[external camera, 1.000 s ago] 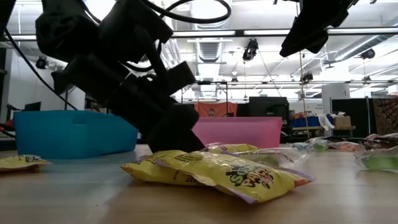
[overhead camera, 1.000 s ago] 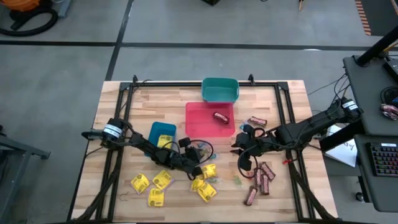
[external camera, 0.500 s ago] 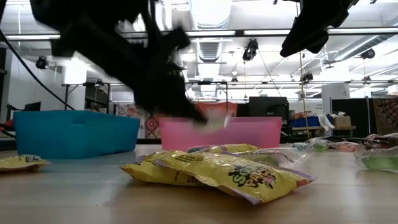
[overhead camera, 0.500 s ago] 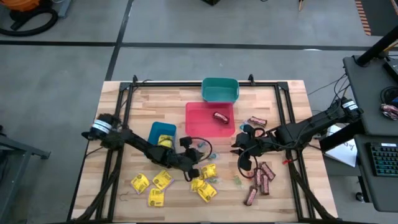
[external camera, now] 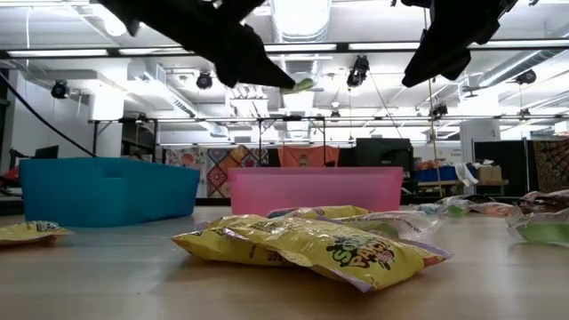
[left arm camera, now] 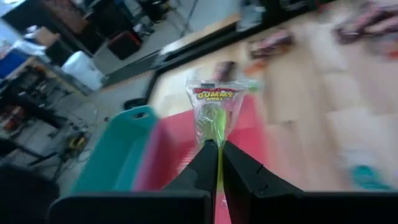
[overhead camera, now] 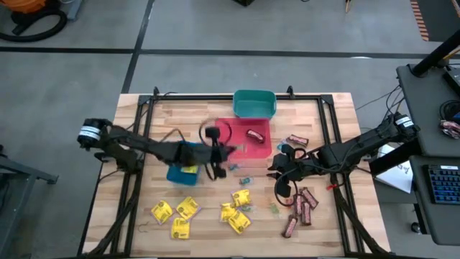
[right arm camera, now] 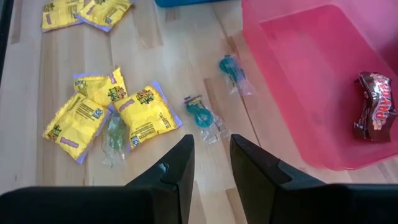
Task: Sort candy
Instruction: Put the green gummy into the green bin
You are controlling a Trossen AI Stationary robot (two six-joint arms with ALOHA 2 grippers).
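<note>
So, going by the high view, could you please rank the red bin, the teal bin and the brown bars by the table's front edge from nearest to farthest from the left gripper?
1. Red bin: right beside the left gripper.
2. Teal bin: beyond it, at the back edge.
3. Brown bars: farthest, front right.

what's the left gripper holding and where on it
The left gripper pinches a clear packet of green gummy candy by its bottom edge.

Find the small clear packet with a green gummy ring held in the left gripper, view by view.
High view: blurred at the left gripper, beside the red plastic bin.
Low view: green gummy packet, above the bin.
Left wrist view: centre, pinched.
Right wrist view: not in it.
Shared landmark: the red bin.
</note>
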